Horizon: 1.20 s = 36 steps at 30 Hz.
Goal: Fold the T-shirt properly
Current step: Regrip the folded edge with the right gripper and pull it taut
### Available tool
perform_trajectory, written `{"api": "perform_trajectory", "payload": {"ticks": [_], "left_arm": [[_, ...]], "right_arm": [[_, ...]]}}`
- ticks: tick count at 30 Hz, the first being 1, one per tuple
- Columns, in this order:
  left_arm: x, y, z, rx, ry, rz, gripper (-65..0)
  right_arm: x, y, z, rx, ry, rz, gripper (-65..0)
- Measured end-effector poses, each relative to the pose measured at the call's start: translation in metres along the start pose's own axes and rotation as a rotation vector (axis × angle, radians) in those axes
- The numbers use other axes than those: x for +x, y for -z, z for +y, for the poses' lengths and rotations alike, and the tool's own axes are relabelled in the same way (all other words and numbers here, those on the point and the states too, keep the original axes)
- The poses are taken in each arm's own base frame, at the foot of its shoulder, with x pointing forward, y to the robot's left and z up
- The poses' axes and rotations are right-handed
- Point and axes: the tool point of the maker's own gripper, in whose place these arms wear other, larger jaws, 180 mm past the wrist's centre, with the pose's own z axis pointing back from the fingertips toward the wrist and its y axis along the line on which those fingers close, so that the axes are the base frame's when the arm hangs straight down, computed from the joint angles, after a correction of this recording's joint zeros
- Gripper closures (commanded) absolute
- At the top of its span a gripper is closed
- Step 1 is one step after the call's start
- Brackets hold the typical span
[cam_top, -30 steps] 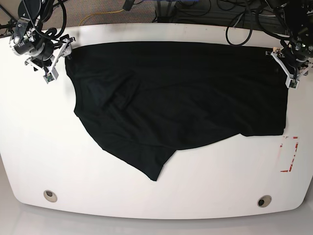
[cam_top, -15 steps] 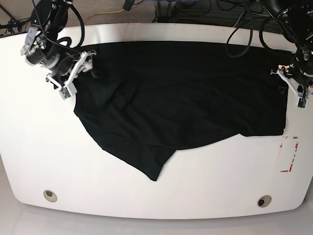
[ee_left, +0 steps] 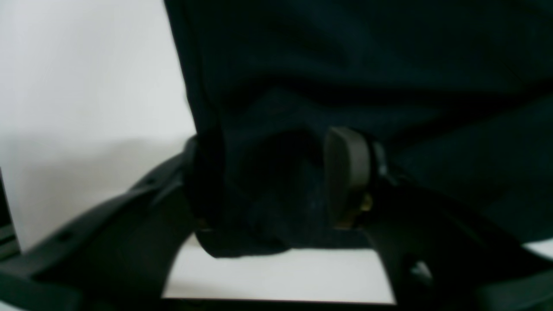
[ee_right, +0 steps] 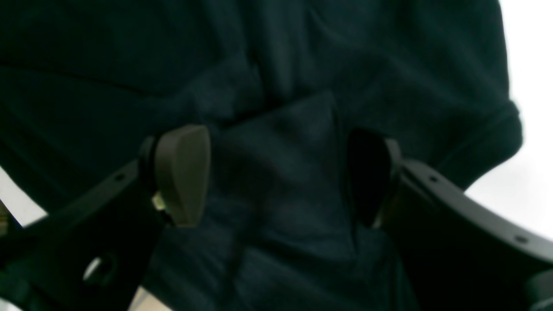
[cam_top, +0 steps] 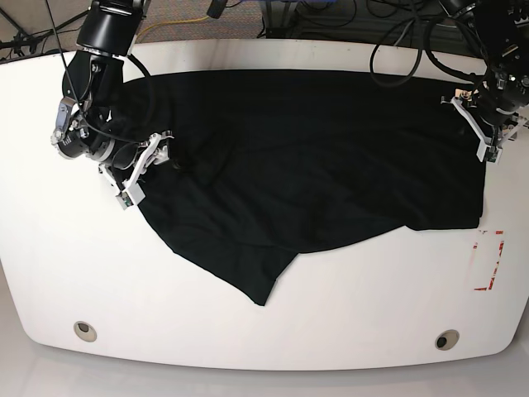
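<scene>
Wrist views alone show the jaws: right gripper [ee_right: 276, 172] apart, straddling a T-shirt [cam_top: 314, 157] fold; left gripper [ee_left: 276, 177] apart over its edge.

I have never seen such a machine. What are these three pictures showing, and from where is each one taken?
One camera looks down on a white table with two robot arms. The other two cameras sit on the arms' wrists, just behind the fingers. A black T-shirt lies spread on the table, one part folded over. The right gripper is at one side of the shirt, the left gripper at the opposite edge. In both wrist views the fingers stand apart with cloth between them, so nothing is pinched yet.
</scene>
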Motion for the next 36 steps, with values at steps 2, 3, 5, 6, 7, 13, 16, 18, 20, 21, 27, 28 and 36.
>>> {"api": "perform_trajectory", "payload": {"ticks": [2, 3, 5, 6, 7, 13, 16, 18, 20, 21, 27, 28, 36], "left_arm": [[-0.007, 0.002, -0.003, -0.013, -0.008, 0.015, -25.4], [-0.012, 0.004, -0.004, -0.021, -0.014, 0.028, -25.1], [-0.02, 0.009, -0.006, -0.035, -0.028, 0.047, -25.1], [-0.024, 0.011, -0.006, -0.041, -0.036, 0.061, -25.1], [-0.029, 0.014, -0.007, -0.048, -0.044, 0.074, -25.1], [-0.045, 0.023, -0.011, -0.077, -0.074, 0.116, -25.1], [-0.046, 0.025, -0.012, -0.083, -0.081, 0.104, -25.1], [-0.045, 0.026, -0.013, -0.087, -0.085, 0.086, -25.1], [-0.046, 0.027, -0.015, -0.093, -0.089, 0.075, -25.1], [-0.046, 0.027, -0.016, -0.097, -0.086, 0.076, -25.1], [-0.044, 0.029, -0.024, -0.118, -0.071, 0.07, -25.1], [-0.044, 0.028, -0.024, -0.118, -0.07, 0.069, -25.1], [-0.023, 0.014, -0.018, -0.073, -0.019, 0.021, -25.3]], "right_arm": [[-0.005, 0.006, -0.002, 0.012, 0.027, 0.017, -36.5], [-0.007, 0.009, -0.003, 0.019, 0.039, 0.023, -30.1], [-0.01, 0.014, -0.003, 0.035, 0.066, 0.026, -17.9], [-0.011, 0.017, -0.004, 0.04, 0.077, 0.028, -12.4], [-0.012, 0.018, -0.005, 0.045, 0.086, 0.029, -8.6], [-0.008, 0.018, -0.009, 0.037, 0.086, 0.018, -0.2], [-0.001, 0.014, -0.016, 0.022, 0.076, 0.006, -0.5], [0.007, 0.01, -0.021, 0.009, 0.065, -0.021, -0.6], [0.016, 0.007, -0.026, -0.003, 0.057, -0.056, -0.6], [0.02, 0.006, -0.027, -0.004, 0.054, -0.067, -0.8], [0.026, 0.006, -0.035, -0.006, 0.06, -0.066, -22.8], [0.025, 0.006, -0.037, -0.011, 0.061, -0.061, -30.8], [0.029, -0.003, -0.045, -0.033, 0.04, -0.066, -49.3]]}}
